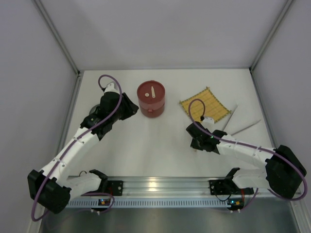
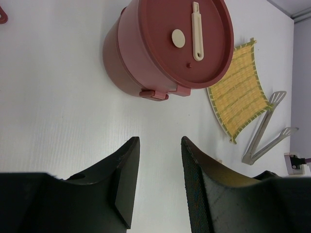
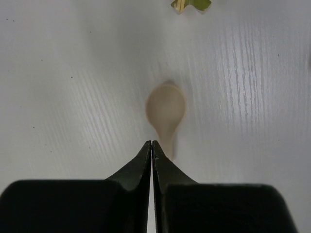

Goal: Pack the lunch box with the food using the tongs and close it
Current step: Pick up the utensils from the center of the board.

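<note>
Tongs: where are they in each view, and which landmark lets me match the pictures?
Top external: the tongs lie right of centre, just right of the yellow mat.
Left wrist: the tongs lie at the right edge, lower right of the yellow mat.
Right wrist: not in view; only a corner of the yellow mat shows at the top edge.
Shared landmark: the yellow mat.

The white table [image 1: 155,145] is seen whole from above its near edge. The round dark-red lidded lunch box [image 2: 155,63] and yellow woven mat [image 2: 240,87] are shared with the nearer, oblique left wrist view. From the right wrist, the tabletop is viewed very closely.
</note>
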